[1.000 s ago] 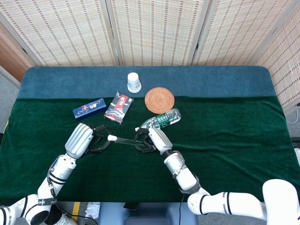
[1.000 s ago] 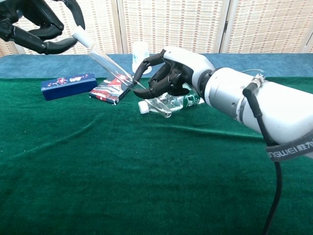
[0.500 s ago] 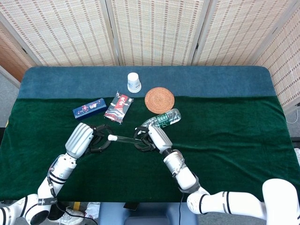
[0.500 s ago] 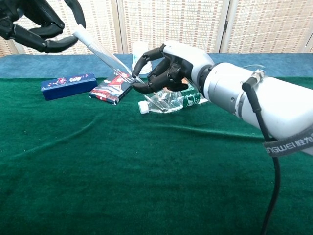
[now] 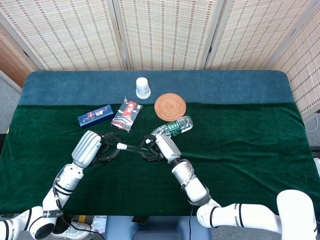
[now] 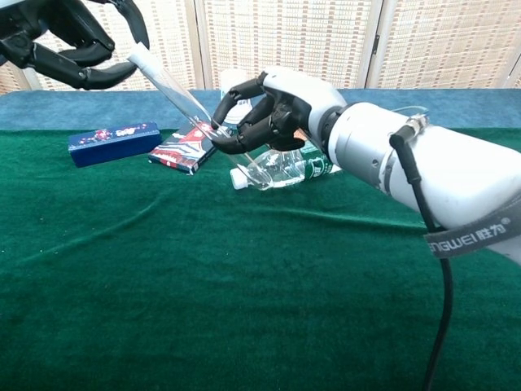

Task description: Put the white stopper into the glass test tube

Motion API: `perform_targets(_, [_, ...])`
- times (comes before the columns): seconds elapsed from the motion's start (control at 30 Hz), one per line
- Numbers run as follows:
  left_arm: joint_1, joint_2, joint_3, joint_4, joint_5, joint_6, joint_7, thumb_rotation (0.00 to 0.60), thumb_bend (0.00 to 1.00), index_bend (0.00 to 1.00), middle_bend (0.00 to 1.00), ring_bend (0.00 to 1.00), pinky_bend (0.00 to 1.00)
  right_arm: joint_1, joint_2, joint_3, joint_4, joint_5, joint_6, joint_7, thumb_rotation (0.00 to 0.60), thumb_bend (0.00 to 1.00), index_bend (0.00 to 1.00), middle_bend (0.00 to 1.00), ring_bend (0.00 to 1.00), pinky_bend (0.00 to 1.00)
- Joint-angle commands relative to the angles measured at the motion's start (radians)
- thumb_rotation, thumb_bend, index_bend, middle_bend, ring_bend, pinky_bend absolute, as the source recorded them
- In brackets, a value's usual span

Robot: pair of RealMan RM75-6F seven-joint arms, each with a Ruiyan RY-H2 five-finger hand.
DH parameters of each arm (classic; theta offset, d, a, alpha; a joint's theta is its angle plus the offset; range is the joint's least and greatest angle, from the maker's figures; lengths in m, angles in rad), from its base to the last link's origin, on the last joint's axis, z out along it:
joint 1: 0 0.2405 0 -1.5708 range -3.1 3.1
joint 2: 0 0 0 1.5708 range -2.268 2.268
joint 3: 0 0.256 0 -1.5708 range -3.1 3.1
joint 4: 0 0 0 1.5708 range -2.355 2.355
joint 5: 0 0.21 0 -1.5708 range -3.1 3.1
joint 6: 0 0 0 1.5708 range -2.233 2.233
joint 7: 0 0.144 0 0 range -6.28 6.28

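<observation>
Overhead first: the right hand (image 5: pixel 156 146) pinches the lower end of the glass test tube (image 5: pixel 134 148), which slants above the green cloth (image 5: pixel 240 150), stopper end higher; the white stopper (image 5: pixel 120 146) sits at the tube's open end, just inside the curled fingers of the left hand (image 5: pixel 102 148). Against the frames a second back, both hands and the tube have drifted slightly up-table and the gap between the hands looks a little shorter, so the stopper appears pressed further toward the mouth. From the chest camera, the tube (image 6: pixel 181 94) slopes up from the right hand (image 6: pixel 256 114) to the left hand (image 6: pixel 69 49), whose dark fingers are curled around the stopper (image 6: pixel 140 59); the right hand has risen and moved leftward, steepening the tube. The stopper looks to be in line with the mouth and at least partly seated; depth of seating cannot be told. Behind lie a plastic bottle (image 6: pixel 285 169), blue box (image 6: pixel 112 140) and red packet (image 6: pixel 183 148), untouched. Judged: insertion nearly done, final push remaining
</observation>
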Motion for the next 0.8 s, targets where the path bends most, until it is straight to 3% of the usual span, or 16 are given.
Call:
perform_targets(0.03, [-0.001,-0.002,0.001,0.002,-0.001,-0.002,0.0,0.6,0.57,0.58,0.99,0.93,0.84,0.002,-0.004,0.001,0.005,-0.001,-0.001,0.004,0.6,0.59,0.87,0.97,1.0,1.0])
perform_targets(0.4, [-0.003,-0.006,0.003,0.013,-0.002,-0.004,-0.002,0.6,0.57,0.58,0.99,0.93,0.84,0.01,-0.011,0.003,0.012,0.006,-0.004,0.002,0.6,0.59,0.87,0.97,1.0,1.0])
perform_targets(0.47, [-0.004,-0.004,0.006,0.016,-0.003,-0.008,0.004,0.6,0.56,0.49,0.99,0.92,0.84,0.011,-0.008,0.001,0.013,0.01,-0.005,-0.004,0.6,0.59,0.88,0.97,1.0,1.0])
perform_targets(0.63, [-0.005,0.026,0.015,0.007,-0.016,-0.038,0.017,0.6,0.41,0.1,0.97,0.89,0.84,0.008,0.016,-0.014,0.004,0.026,-0.006,-0.039,0.6,0.59,0.87,0.97,1.0,1.0])
perform_targets(0.7, [-0.005,0.037,0.023,0.006,-0.016,-0.048,0.024,0.6,0.36,0.04,0.92,0.84,0.83,0.008,0.032,-0.023,-0.006,0.031,-0.003,-0.067,0.6,0.59,0.87,0.97,1.0,1.0])
perform_targets(0.8, [-0.004,0.058,0.036,0.003,-0.015,-0.067,0.022,0.6,0.32,0.0,0.76,0.68,0.77,0.006,0.065,-0.039,-0.03,0.043,0.005,-0.118,0.6,0.59,0.87,0.97,1.0,1.0])
